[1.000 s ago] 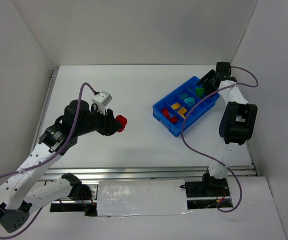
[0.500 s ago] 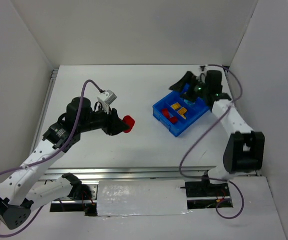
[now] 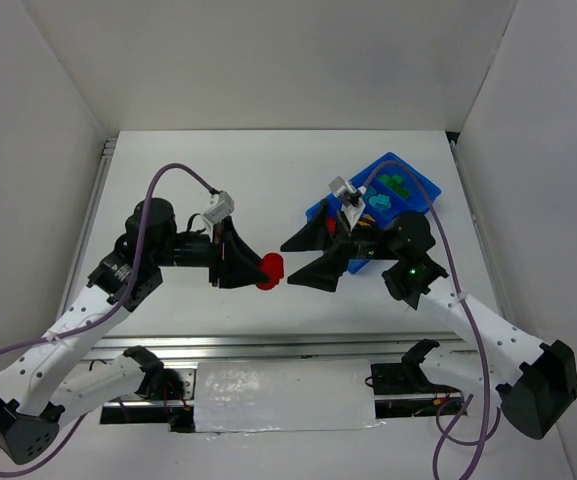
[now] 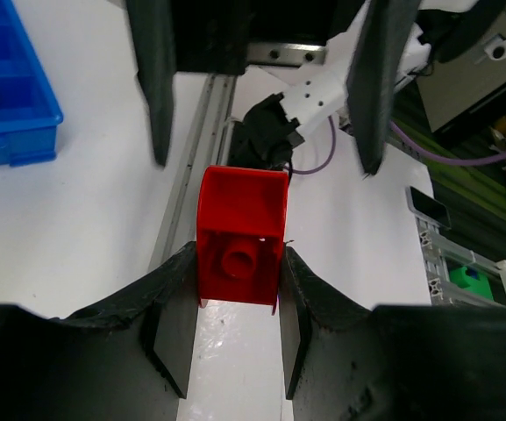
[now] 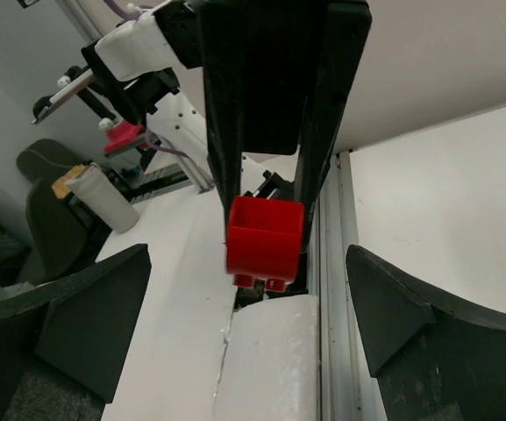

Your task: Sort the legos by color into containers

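Evidently a handover: the left gripper (image 3: 252,270) pinches a small red plastic brick (image 3: 271,270) over the white table (image 3: 268,180), and the spread right gripper (image 3: 306,260) facing it must close on it, then reach the blue plastic tray (image 3: 430,190).

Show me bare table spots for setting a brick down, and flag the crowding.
Bare white table: along the back wall left of the bright blue plastic tray, and the strip by the near metal rail. Crowded: centre, where the left hand gripping a red plastic brick meets the open right hand.
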`<state>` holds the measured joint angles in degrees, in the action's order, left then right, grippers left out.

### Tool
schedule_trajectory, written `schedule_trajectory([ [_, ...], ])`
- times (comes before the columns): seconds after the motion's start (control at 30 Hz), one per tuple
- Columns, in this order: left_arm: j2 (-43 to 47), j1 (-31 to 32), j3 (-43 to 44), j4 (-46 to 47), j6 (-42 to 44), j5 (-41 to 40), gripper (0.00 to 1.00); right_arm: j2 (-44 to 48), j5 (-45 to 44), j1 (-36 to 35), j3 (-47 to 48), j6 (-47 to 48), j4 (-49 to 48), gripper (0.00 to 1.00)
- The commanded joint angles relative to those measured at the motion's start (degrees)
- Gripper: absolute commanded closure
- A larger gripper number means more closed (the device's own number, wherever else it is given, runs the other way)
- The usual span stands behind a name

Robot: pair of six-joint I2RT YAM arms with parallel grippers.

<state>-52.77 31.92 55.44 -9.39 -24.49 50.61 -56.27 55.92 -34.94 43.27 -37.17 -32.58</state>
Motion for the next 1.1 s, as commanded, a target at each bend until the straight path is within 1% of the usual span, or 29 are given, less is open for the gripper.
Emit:
schedule_trajectory([
  [0.0,1.5,-0.2,-0.5,7.0,-2.7,5.6,1.0,-1.1,-4.7,-3.3,1.6,2.2,-0.2,0.0],
  [0.03,1.5,-0.2,-0.8,7.5,-3.0,5.9,1.0,-1.2,-6.0,-4.0,2.3,4.3,2.9,0.01],
  [0.1,2.0,0.0,-1.2,8.3,-3.5,6.1,1.0,-1.2,-10.2,-5.5,3.1,5.1,5.0,0.01],
  [0.13,2.0,0.1,-1.3,8.2,-3.4,6.1,1.0,-1.3,-10.5,-5.8,3.2,5.0,5.2,0.02],
  [0.2,2.2,0.1,-1.3,7.8,-2.8,5.7,1.0,-1.8,-10.4,-6.0,3.1,4.1,4.4,0.05],
  [0.23,2.2,0.1,-1.3,7.8,-2.7,5.6,1.0,-2.1,-9.3,-6.1,3.1,3.7,2.5,0.11],
  [0.27,2.2,0.1,-1.4,7.7,-2.6,5.6,1.0,-2.5,-8.8,-6.1,2.9,2.9,1.9,0.27],
  [0.33,1.8,0.2,-1.2,7.2,-2.3,4.8,1.0,-3.1,-7.5,-6.8,2.9,2.7,0.7,0.44],
  [0.37,1.7,0.2,-0.9,6.9,-2.1,4.6,1.0,-3.4,-7.1,-7.2,2.8,2.7,0.2,0.75],
  [0.4,1.4,0.2,-0.7,6.7,-1.8,4.4,0.99,-3.4,-7.2,-7.5,2.1,2.5,-0.5,1.0],
  [0.5,1.0,0.1,-0.1,5.7,-1.3,3.2,0.86,-3.1,-7.8,-7.4,0.1,2.0,-2.3,1.0],
  [0.53,1.0,0.2,0.1,5.2,-1.0,1.2,0.63,-2.8,-8.7,-7.5,-0.1,3.0,-1.3,1.0],
  [0.57,0.9,0.2,0.5,3.5,-0.6,-0.4,0.46,-2.4,-10.8,-7.5,-0.2,3.8,0.0,1.0],
  [0.6,0.8,0.2,0.9,2.3,-0.1,-2.6,0.22,-2.1,-13.3,-7.3,0.0,6.4,4.7,1.0],
  [0.63,0.4,0.2,2.4,-2.1,1.4,-9.0,0.01,-1.6,-20.4,-6.8,1.0,7.9,9.0,1.0],
  [0.67,-0.1,0.1,3.5,-5.4,2.2,-13.1,0.0,-1.5,-24.4,-6.3,1.6,9.0,12.7,1.0],
  [0.7,-0.6,0.1,6.0,-8.5,2.4,-18.4,0.0,-2.0,-28.5,-4.5,2.1,10.1,19.6,1.0],
  [0.73,-1.3,0.2,7.3,-11.5,2.3,-24.5,0.01,-2.4,-32.4,-3.4,3.1,10.4,23.1,1.0],
  [0.77,-2.7,0.1,8.6,-17.9,1.9,-37.0,0.0,-2.7,-39.4,-2.3,3.4,10.4,25.9,1.0],
  [0.8,-3.6,0.2,10.1,-21.3,1.6,-43.0,0.0,-3.0,-44.0,-0.8,3.4,8.7,31.0,1.0],
  [0.83,-4.6,0.0,12.3,-24.0,0.8,-48.7,0.0,-3.5,-48.7,2.6,3.6,7.1,33.8,1.0],
  [0.87,-4.9,0.0,12.8,-27.9,0.4,-57.6,0.01,-3.8,-55.1,4.8,3.6,5.5,38.7,1.0],
  [0.93,-3.9,-0.1,12.4,-29.5,0.4,-63.5,0.01,-5.2,-58.4,11.0,3.4,2.1,41.8,1.0],
  [0.97,-3.2,-0.2,11.7,-29.5,0.6,-66.4,0.01,-5.9,-63.1,12.4,3.7,0.6,45.0,1.0],
  [1.03,-1.6,-0.1,9.0,-29.3,1.7,-67.4,0.01,-9.0,-67.8,13.7,5.1,0.3,47.2,1.0],
  [1.07,-1.2,-0.1,8.1,-29.0,2.0,-67.0,0.0,-10.4,-71.4,13.8,5.8,0.3,48.9,1.0],
])
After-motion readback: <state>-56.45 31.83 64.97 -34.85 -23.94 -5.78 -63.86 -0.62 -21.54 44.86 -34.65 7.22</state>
